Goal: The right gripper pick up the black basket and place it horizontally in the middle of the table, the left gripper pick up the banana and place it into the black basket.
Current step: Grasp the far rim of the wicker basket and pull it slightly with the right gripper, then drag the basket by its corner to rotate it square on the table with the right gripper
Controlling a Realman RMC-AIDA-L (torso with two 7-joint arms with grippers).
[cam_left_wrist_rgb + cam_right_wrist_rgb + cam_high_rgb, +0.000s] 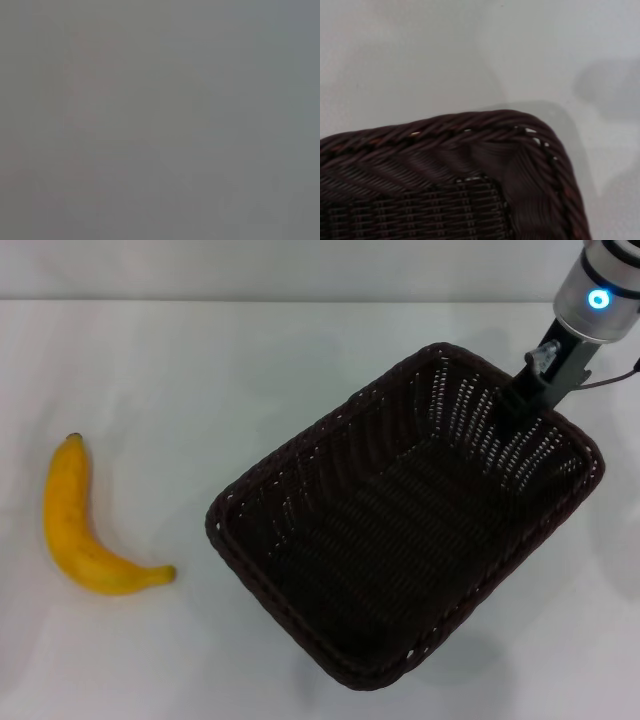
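Basket point(400, 530): large, dark wicker, centre-right of the head view, lying at a slant on the white bench point(200, 370).

Right gripper point(522, 398): upper right, jaws down at the basket's far rim and still closing on it; the contact is dark, so grip depth cannot be judged.

Banana point(80, 530): far left, well apart from the basket.

Left gripper: not seen.

Risks: a one-edge hold may let the basket sag, swing or slip; a shallow pinch may lose the braid; the slant may go uncorrected.

even bright light, soft shadows on the table point(250, 360); left wrist view perhaps fully blurred grey.
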